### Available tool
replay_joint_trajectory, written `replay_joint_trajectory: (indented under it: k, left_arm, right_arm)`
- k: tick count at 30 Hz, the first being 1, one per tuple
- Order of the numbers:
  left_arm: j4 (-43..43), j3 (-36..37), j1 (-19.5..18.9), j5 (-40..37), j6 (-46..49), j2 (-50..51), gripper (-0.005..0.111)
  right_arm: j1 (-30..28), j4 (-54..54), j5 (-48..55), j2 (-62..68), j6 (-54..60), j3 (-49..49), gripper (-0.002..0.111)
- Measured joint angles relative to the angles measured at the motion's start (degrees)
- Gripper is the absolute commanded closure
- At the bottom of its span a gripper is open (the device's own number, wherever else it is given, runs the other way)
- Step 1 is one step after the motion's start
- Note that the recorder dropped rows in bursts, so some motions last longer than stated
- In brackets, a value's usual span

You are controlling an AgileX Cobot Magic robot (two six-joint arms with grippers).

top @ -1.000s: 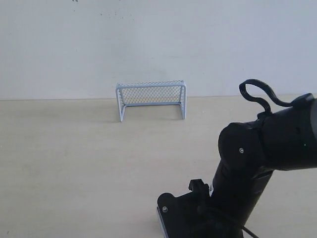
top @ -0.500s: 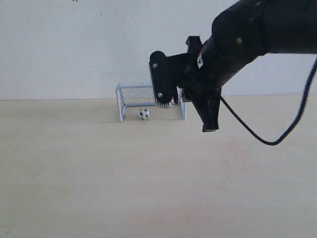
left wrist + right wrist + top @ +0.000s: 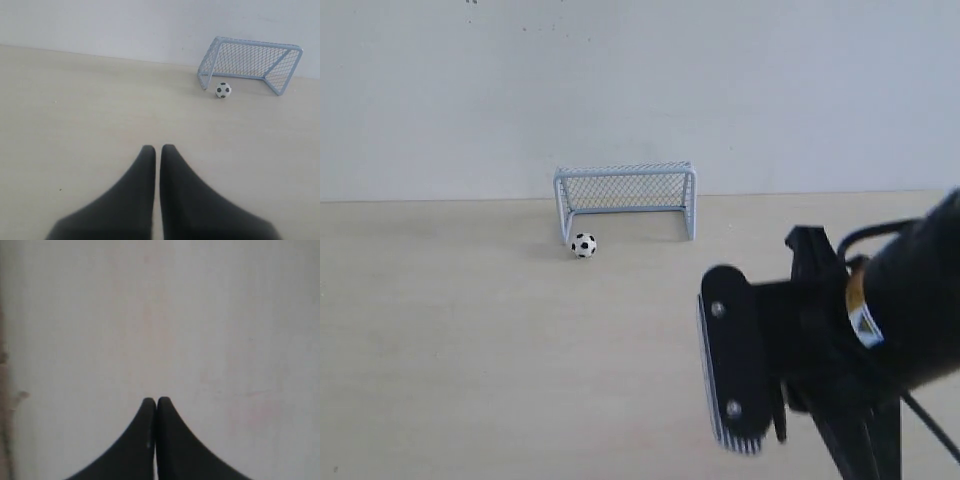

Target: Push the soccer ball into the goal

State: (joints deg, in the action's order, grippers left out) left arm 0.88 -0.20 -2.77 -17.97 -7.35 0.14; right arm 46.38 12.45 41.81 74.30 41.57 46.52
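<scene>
The soccer ball (image 3: pixel 583 245), tiny and white with black patches, rests on the pale tabletop just in front of the goal (image 3: pixel 625 198), beside its left post. In the left wrist view the ball (image 3: pixel 223 90) sits outside the goal (image 3: pixel 250 61), near the nearer front post. My left gripper (image 3: pixel 157 149) is shut and empty, well short of the ball, and is not seen in the exterior view. My right gripper (image 3: pixel 732 370) hangs low at the front right, far from the ball. Its wrist view shows it (image 3: pixel 156 401) shut over bare tabletop.
A white wall (image 3: pixel 640 90) stands right behind the goal. The light wooden table (image 3: pixel 460 340) spreads between the arms and the goal. A brownish strip (image 3: pixel 5 390) runs along one side of the right wrist view.
The ball, unseen a second ago, was in the goal mouth half a second ago and now lies farther left and forward by the left post. The right arm swung up, then back down to the front right.
</scene>
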Motion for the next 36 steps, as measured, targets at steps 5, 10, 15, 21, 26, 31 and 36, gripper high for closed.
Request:
replay_joint_trajectory:
  k: [5,10,15,21,26,31,36]
  left_arm:
    - [0.00,0.00,0.00,0.00,0.00,0.00,0.102]
    - [0.00,0.00,0.00,0.00,0.00,0.00,0.102]
    - [0.00,0.00,0.00,0.00,0.00,0.00,0.102]
    - [0.00,0.00,0.00,0.00,0.00,0.00,0.102]
    - [0.00,0.00,0.00,0.00,0.00,0.00,0.102]
    - [0.00,0.00,0.00,0.00,0.00,0.00,0.102]
    - [0.00,0.00,0.00,0.00,0.00,0.00,0.102]
  right_arm:
    - [9.25,-3.41,0.23,-7.26,-12.81,-7.36,0.109]
    - [18.08,-7.96,0.49,-14.55,-22.88,-9.60,0.109]
    - [21.09,-9.03,-0.09,-20.40,-28.19,-9.60,0.109]
    - [21.55,-9.04,-0.13,-23.88,-28.96,-9.69,0.109]
    - [21.55,-9.04,-0.13,-24.22,-29.18,-9.69,0.109]
    - [21.55,-8.82,-0.23,-24.22,-29.18,-9.69,0.109]
    - [21.55,-8.19,-2.62,-24.22,-29.18,-9.69,0.109]
